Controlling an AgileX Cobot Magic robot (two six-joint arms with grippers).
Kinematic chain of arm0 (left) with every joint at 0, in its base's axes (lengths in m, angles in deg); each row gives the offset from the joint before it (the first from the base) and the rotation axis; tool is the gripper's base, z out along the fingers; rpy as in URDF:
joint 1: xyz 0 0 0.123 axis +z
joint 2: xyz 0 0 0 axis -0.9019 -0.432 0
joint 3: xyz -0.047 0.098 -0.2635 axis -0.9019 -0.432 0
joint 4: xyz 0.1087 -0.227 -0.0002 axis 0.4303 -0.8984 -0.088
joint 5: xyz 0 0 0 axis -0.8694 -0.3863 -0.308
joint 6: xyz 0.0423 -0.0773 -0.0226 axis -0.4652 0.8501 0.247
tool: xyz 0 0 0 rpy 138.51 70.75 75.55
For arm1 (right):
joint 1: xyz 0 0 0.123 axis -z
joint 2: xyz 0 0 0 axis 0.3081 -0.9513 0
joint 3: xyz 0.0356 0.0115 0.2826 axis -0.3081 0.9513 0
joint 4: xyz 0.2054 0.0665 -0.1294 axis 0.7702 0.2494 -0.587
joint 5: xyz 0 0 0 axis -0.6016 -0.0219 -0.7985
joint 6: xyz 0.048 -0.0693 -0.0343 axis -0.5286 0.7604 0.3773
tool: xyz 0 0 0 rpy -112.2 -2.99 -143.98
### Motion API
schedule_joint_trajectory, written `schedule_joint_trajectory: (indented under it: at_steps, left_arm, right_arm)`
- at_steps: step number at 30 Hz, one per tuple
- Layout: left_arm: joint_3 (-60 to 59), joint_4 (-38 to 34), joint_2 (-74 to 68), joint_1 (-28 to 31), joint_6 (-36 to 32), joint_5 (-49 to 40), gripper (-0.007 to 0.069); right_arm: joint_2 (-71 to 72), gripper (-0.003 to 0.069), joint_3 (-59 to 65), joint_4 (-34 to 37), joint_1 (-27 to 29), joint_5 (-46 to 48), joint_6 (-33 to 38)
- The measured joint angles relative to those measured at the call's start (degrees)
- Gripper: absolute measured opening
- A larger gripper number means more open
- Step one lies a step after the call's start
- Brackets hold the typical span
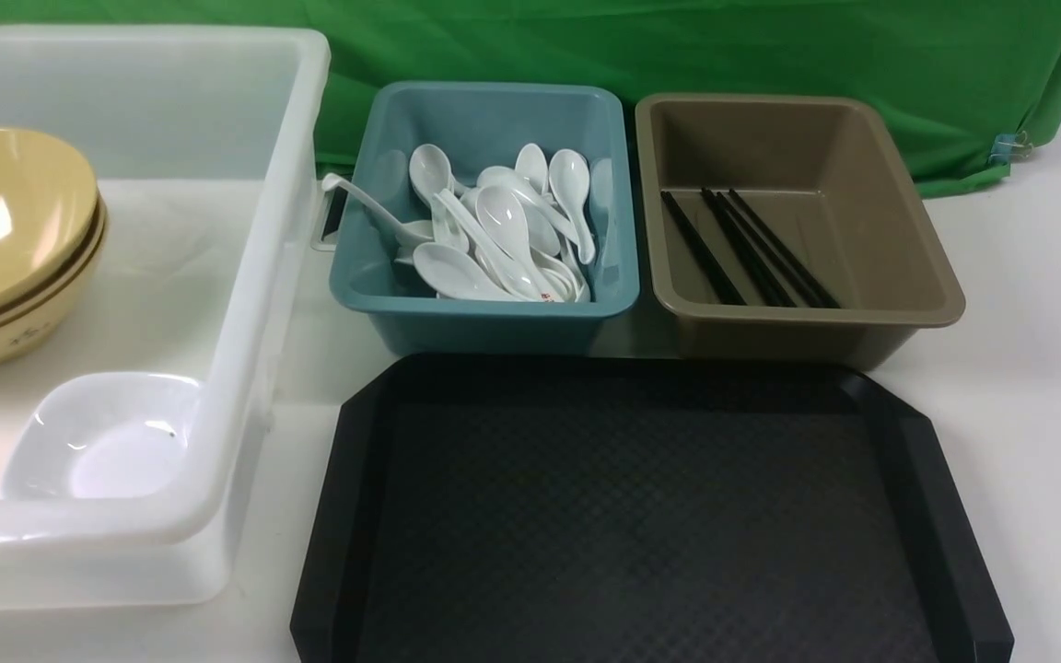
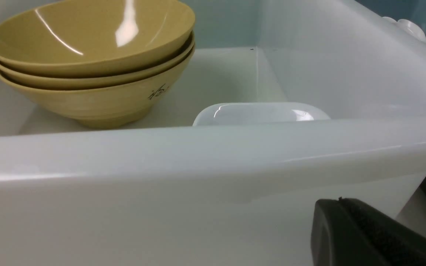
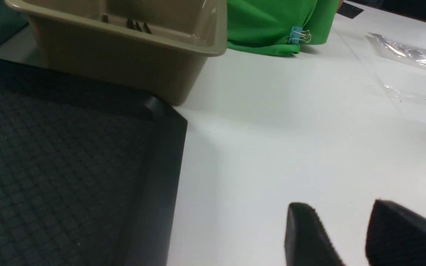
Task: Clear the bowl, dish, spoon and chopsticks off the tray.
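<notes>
Where green cloth (image 1: 678, 46) ends, white table (image 1: 1028, 387) bears the tray (image 1: 641, 516).

A small dark brush-style mark, like a handwritten character, sits on the outer side of the lowest yellow bowl (image 2: 98, 99) in the stack; it is too small to read. Tiny red marks on a white spoon (image 1: 544, 293) are also illegible. No other text shows.

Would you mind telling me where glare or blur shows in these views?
Front view: a bright highlight on the top bowl. Left wrist view: glare streaks in that bowl, and the white tub wall looks soft. Right wrist view: the gripper fingertips are blurred.
</notes>
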Motion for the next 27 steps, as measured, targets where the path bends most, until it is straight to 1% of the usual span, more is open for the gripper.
schedule_joint_trajectory:
  at_steps: [15, 27]
  left_arm:
    - [0.00, 0.00, 0.00, 0.00, 0.00, 0.00, 0.0004]
    - [0.00, 0.00, 0.00, 0.00, 0.00, 0.00, 0.0018]
  right_arm:
    - [0.00, 0.0242, 0.00, 0.00, 0.00, 0.00, 0.00]
    - [0.00, 0.0242, 0.00, 0.00, 0.00, 0.00, 0.00]
